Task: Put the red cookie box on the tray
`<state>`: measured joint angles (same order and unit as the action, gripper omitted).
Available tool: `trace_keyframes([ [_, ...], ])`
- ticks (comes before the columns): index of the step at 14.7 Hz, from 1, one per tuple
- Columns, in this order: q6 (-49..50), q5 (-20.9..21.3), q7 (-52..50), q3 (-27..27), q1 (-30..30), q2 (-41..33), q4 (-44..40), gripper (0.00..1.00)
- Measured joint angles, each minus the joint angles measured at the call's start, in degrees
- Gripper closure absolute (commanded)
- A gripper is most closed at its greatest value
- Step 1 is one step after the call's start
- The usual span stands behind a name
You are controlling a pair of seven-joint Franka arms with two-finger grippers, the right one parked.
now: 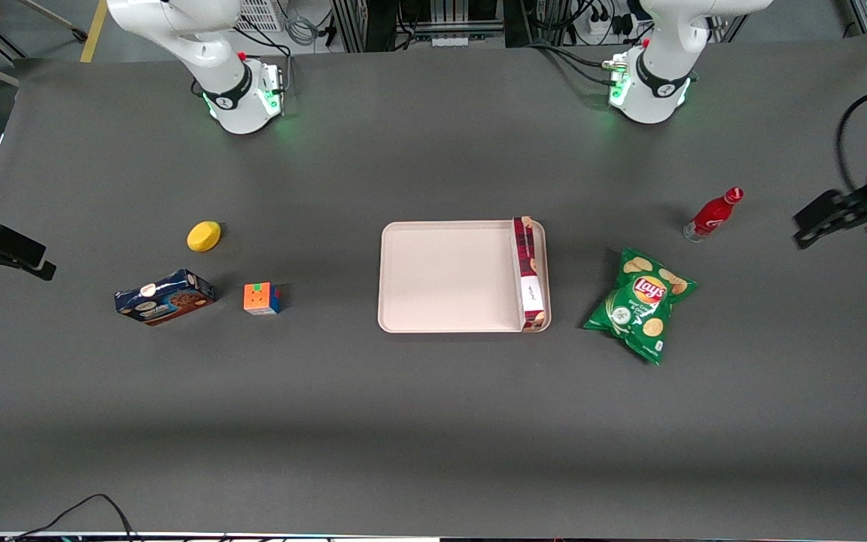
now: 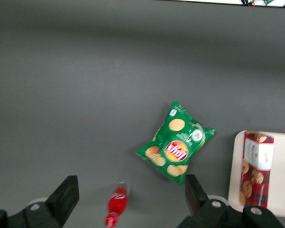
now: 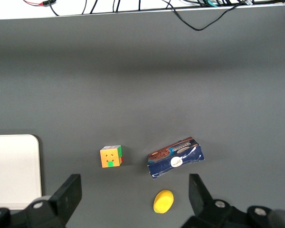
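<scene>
**Box on the tray, arm drawn clear**

The red cookie box lies inside the tray along its rim nearest the chip bag. The gripper hangs spread open and empty near the red bottle, above the tabletop. Placement looks done; only parking seems left.

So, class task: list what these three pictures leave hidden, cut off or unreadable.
- Gripper: at the front view's edge toward the working arm's end, open, blurred; its arm is cut off.
- Tray: cut by the left wrist view's edge; the right wrist view shows only one end.
- Red cookie box: label print too small to read.
- Bottle: partly cut off in the left wrist view.
</scene>
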<state>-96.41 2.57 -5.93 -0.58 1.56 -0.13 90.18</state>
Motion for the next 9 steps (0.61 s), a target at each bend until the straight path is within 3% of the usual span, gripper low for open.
trace_keyframes([
  [4,5.01,-1.25,7.24,-3.50,-0.02,-0.11,-2.22,0.00],
  [9,5.83,-1.88,9.79,-3.88,-0.01,0.23,-2.21,0.00],
])
